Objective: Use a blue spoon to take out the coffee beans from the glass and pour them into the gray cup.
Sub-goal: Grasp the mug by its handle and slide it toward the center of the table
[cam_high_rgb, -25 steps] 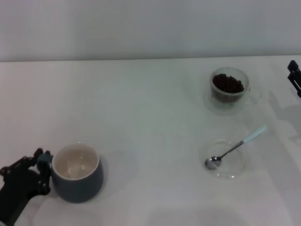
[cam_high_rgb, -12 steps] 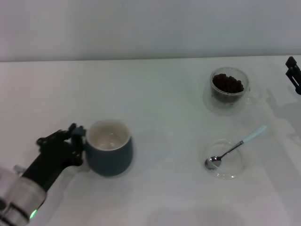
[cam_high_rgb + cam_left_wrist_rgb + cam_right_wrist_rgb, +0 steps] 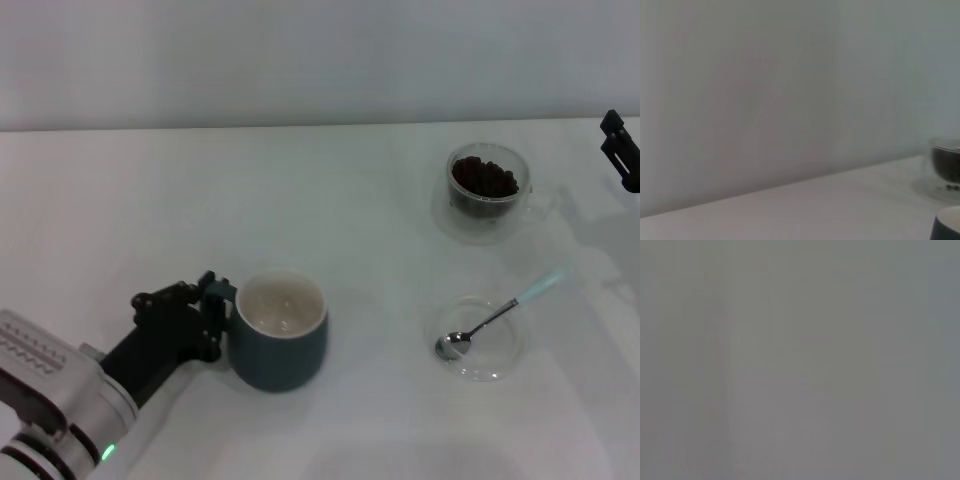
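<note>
The gray cup point(image 3: 280, 330) stands upright on the white tabletop point(image 3: 300, 200), left of centre in the head view, its cream inside bare. The left claw point(image 3: 215, 318) is pinched on the cup's left side where the handle would be; the handle itself is hidden behind the fingers. The glass point(image 3: 487, 192) sits well apart, far right and toward the wall, with coffee beans point(image 3: 485, 178) dark inside it. Nearer the robot on the same side, a shallow clear saucer point(image 3: 480, 338) carries the blue spoon point(image 3: 495, 317): bowl resting in the saucer, pale handle angled up over the rim toward the right. Open tabletop lies between cup and saucer. The right claw point(image 3: 620, 150) shows only as a dark tip at the far right edge, above the tabletop; its opening cannot be told. The left wrist view adds the cup rim point(image 3: 947, 225) at one corner and the glass point(image 3: 946, 167) beyond it against the wall. The right wrist view shows only flat grey.
</note>
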You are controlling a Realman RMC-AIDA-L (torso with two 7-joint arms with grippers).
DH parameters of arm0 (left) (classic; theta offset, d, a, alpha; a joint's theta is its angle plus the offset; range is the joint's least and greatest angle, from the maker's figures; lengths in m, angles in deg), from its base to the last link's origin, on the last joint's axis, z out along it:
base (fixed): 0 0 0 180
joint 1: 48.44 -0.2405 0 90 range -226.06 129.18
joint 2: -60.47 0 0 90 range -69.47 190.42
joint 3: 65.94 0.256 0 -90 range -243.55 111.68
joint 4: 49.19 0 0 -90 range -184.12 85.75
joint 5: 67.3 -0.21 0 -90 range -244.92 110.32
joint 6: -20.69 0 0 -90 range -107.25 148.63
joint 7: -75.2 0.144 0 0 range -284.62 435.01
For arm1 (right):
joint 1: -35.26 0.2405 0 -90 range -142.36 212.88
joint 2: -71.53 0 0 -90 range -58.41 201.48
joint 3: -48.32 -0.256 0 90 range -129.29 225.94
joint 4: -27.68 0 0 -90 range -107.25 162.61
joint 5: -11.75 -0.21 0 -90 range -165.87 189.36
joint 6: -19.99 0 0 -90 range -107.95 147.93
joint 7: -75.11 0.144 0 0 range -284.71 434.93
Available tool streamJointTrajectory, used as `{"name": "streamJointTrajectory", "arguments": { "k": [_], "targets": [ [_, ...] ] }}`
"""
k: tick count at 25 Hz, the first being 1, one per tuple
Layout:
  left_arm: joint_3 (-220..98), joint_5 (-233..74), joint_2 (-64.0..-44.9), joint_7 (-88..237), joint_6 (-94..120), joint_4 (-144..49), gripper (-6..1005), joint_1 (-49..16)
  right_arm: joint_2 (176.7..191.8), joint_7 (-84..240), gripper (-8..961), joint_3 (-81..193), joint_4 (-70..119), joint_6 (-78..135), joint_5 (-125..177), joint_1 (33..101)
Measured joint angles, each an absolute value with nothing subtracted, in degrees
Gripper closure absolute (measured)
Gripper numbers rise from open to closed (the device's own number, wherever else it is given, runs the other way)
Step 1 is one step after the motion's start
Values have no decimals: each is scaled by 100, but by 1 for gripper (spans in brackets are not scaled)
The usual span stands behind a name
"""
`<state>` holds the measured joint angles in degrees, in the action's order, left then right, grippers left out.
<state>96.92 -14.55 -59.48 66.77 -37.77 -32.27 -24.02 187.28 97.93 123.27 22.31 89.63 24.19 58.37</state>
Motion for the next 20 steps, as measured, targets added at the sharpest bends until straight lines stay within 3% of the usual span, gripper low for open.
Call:
{"name": "streamJointTrajectory", "arguments": {
  "k": [15,20],
  "targets": [
    [9655,-1680,-5942,6703,-3848,-3087,824,-2709,18728,9796,329,12329,2281,8983,2432,5812],
    [9665,-1682,-5929,6699,-4001,-3021,618,-2893,18725,10001,332,12302,2292,8985,2402,5757]
  ]
}}
